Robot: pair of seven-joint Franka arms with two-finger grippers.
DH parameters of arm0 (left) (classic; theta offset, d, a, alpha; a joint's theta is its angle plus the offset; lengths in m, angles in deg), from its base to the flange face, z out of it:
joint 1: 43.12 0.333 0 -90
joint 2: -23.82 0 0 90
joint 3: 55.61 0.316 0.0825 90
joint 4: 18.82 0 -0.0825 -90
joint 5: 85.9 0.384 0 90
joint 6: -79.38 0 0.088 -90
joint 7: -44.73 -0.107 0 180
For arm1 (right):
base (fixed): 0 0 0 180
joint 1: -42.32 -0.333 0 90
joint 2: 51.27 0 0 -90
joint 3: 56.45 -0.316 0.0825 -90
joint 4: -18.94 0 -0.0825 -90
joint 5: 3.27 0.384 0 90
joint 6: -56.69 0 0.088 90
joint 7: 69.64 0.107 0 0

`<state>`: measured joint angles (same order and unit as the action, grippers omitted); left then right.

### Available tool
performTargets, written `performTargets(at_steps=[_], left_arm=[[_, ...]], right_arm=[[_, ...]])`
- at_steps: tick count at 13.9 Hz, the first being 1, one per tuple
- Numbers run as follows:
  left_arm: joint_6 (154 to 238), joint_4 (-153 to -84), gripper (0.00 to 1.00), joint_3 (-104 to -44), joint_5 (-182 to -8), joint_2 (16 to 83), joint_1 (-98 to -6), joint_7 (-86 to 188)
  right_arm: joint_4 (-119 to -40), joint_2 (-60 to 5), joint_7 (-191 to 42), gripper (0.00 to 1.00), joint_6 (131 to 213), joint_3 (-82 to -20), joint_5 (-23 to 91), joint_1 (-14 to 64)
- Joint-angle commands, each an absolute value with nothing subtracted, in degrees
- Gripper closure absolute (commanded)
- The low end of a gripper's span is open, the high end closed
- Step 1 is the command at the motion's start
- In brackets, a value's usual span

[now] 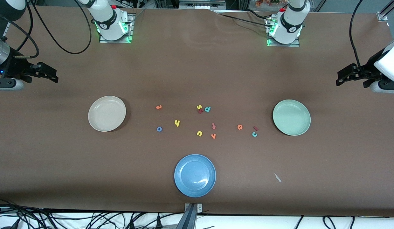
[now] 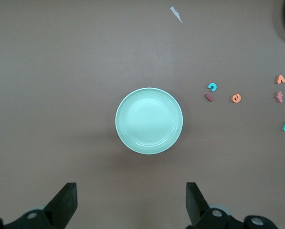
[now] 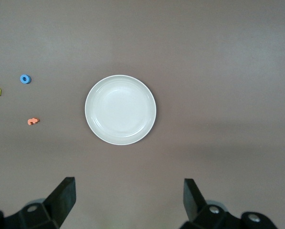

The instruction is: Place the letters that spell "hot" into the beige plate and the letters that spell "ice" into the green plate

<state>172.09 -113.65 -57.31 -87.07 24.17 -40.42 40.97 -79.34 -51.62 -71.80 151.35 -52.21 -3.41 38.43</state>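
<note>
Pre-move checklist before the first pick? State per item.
1. Left gripper open, holding nothing: ok.
2. Right gripper open, holding nothing: ok.
3. Beige plate holds no letters: ok.
4. Green plate holds no letters: ok.
5. h, o, t lie apart from one another, h and o toward the beige plate: ok.
6. e lies alone; i and c are so close that contact cannot be told: cannot tell.
</note>
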Motion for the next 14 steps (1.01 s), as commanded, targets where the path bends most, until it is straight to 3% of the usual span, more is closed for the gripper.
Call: performTargets(at_steps=[1, 14], left_arm=[[171.22, -112.25, 0.00, -57.63, -85.29, 24.70, -40.57, 40.86], [171.05, -112.25, 0.00, -57.81, -85.29, 24.70, -41.19, 41.03]], right_arm=[[-78.80, -51.44, -71.40, 0.00, 150.64, -52.50, -4.32, 38.37], [-78.62, -49.08, -71.49, 0.00, 150.55, -52.85, -4.15, 37.93]])
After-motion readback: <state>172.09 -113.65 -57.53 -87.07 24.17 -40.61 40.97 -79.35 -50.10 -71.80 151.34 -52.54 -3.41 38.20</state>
